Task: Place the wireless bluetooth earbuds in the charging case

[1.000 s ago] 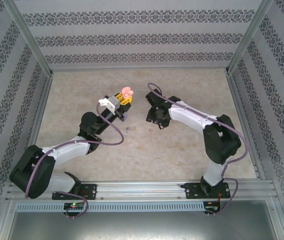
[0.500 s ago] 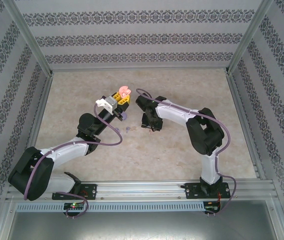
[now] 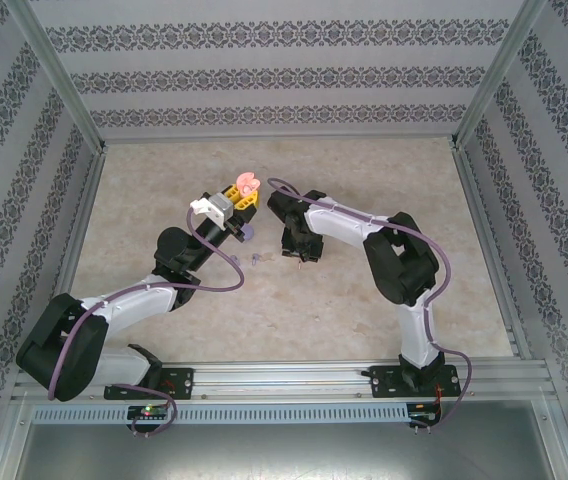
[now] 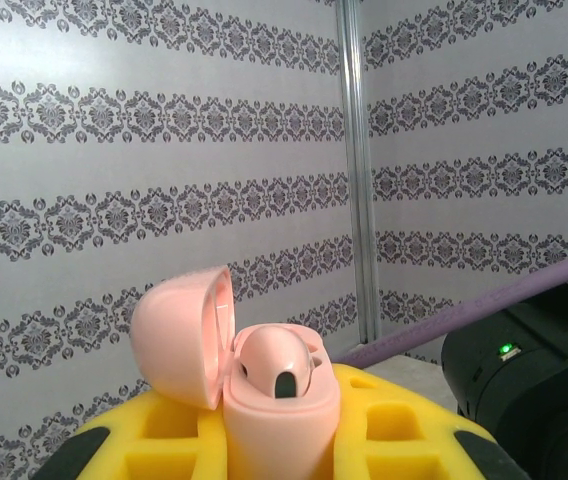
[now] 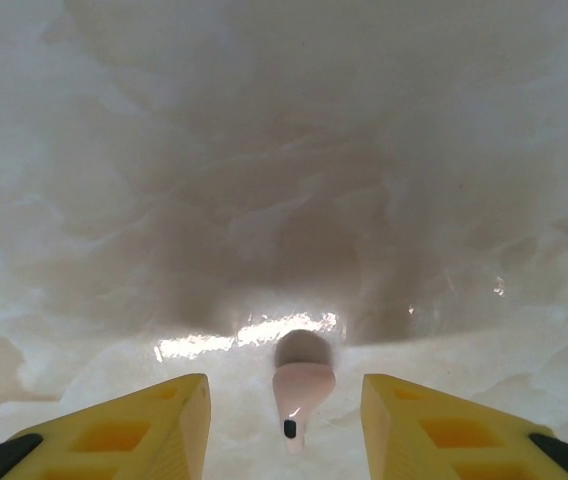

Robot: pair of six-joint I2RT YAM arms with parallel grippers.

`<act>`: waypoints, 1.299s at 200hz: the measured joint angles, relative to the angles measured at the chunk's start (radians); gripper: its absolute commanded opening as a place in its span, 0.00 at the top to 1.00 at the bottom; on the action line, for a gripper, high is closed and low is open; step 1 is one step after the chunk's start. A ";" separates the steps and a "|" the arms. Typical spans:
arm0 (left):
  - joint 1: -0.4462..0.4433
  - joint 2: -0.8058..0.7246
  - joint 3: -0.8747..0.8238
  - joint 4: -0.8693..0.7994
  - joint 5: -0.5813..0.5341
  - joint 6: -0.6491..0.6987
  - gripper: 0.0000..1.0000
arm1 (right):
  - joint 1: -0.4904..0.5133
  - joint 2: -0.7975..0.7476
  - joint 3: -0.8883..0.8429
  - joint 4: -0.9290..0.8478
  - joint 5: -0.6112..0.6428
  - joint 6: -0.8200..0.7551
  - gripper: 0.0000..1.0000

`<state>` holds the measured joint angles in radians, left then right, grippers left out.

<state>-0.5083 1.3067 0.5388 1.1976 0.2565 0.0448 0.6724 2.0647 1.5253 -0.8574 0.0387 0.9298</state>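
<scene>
Right wrist view: pale pink earbud (image 5: 299,385) lies on the table (image 5: 264,150), head toward 12 o'clock, stem toward 6.
Tiny, light, hard and glossy, it will likely skid or flick away, so pinch the rounded head squarely. It sits between the jaws of the right gripper (image 5: 284,405), which stand apart, gaps at 3 and 9 o'clock. Left gripper (image 3: 245,196) clamps the open pink charging case (image 4: 279,400).

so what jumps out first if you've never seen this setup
The pale pink charging case stands out, clamped in the left gripper above the table, its lid flipped open and what looks like a seated earbud inside. Next is the lone pink earbud lying on the marbled table, with the right gripper open and a yellow finger on either side, not touching it.
</scene>
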 measured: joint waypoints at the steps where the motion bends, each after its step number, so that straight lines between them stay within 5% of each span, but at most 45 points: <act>1: 0.000 0.000 0.000 0.000 0.000 0.000 1.00 | 0.000 0.000 0.000 0.000 0.000 0.000 0.56; 260: 0.000 0.000 0.000 0.000 0.000 0.000 1.00 | -0.008 0.039 0.012 -0.003 0.028 0.007 0.65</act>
<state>-0.5083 1.3071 0.5388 1.1980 0.2569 0.0444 0.6643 2.1033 1.5375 -0.8604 0.0666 0.9371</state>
